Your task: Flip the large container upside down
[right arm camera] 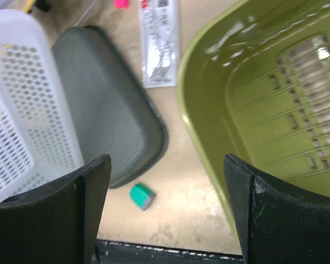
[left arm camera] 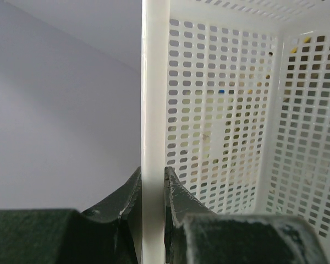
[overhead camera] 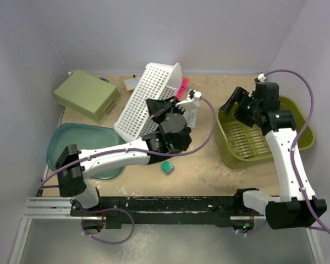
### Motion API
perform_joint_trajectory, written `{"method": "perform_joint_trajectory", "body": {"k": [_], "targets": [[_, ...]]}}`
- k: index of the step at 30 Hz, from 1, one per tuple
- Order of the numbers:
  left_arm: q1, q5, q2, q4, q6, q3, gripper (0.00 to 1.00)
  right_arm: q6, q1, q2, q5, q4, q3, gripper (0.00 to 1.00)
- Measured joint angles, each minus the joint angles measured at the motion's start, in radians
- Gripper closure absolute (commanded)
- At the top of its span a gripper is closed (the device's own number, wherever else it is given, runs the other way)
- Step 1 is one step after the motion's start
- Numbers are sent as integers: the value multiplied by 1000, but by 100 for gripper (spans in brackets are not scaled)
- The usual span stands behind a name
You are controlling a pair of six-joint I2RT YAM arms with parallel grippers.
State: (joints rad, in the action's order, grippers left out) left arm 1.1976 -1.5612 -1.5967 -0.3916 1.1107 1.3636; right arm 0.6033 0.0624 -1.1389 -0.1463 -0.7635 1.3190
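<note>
Left gripper [left arm camera: 153, 190] pinching rim of white basket [left arm camera: 225, 110], rim upright between fingers. Right gripper [right arm camera: 166, 170] spread wide, holding nothing. Green tub [right arm camera: 253, 126] open side up, its rim below gap between those fingers. Tub probably light, stiff, slick; pinch rim wall.

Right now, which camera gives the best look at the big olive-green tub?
The top external view: the olive-green tub shows nearly whole, upright, slotted base visible. The right wrist view catches only part of its rim and inside. The left wrist view shows none of it, only the white basket.
</note>
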Motion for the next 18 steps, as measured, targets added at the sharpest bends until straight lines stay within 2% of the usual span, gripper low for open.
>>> {"method": "perform_joint_trajectory", "body": {"k": [4,9,14,18], "targets": [[1,22,-85,-220,174,104,100,5,-34,-103,60,-14,26,16],[0,94,-212,-501,377,198,100,109,-69,-301,151,-54,137,16],[0,114,-267,-592,455,206,100,221,-109,-474,208,-80,290,21],[0,106,-259,-603,462,206,100,278,-150,-581,219,-94,361,33]]}}
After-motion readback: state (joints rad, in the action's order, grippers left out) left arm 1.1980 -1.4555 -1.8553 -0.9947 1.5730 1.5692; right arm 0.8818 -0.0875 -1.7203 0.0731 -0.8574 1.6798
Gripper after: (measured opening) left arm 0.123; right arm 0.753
